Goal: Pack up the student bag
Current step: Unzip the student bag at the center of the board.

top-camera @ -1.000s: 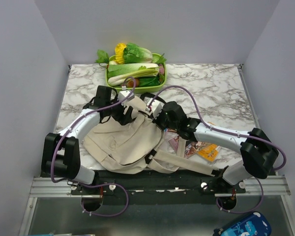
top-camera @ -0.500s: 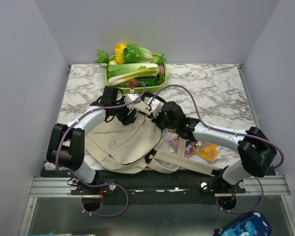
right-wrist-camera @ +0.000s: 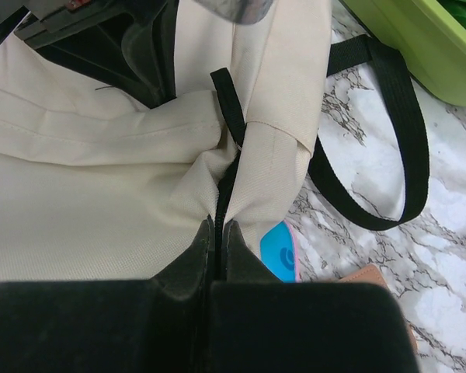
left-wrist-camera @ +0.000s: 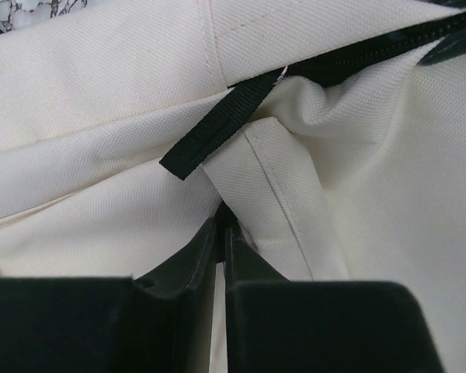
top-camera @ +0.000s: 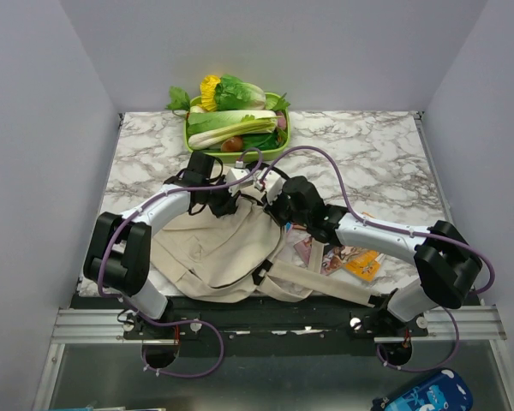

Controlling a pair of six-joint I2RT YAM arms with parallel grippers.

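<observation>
No text is legible; the blue item [right-wrist-camera: 279, 252] carries a dark mark, possibly a letter.

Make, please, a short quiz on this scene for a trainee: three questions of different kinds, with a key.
1. True or false: the right gripper is shut on the bag.
2. Where does the tray of vegetables stand? A: at the far edge of the table. B: on top of the bag. C: between the arm bases.
3. In a few words: what does the left gripper pinch?

Key: 1 true; 2 A; 3 a fold of the bag's cloth.
</observation>
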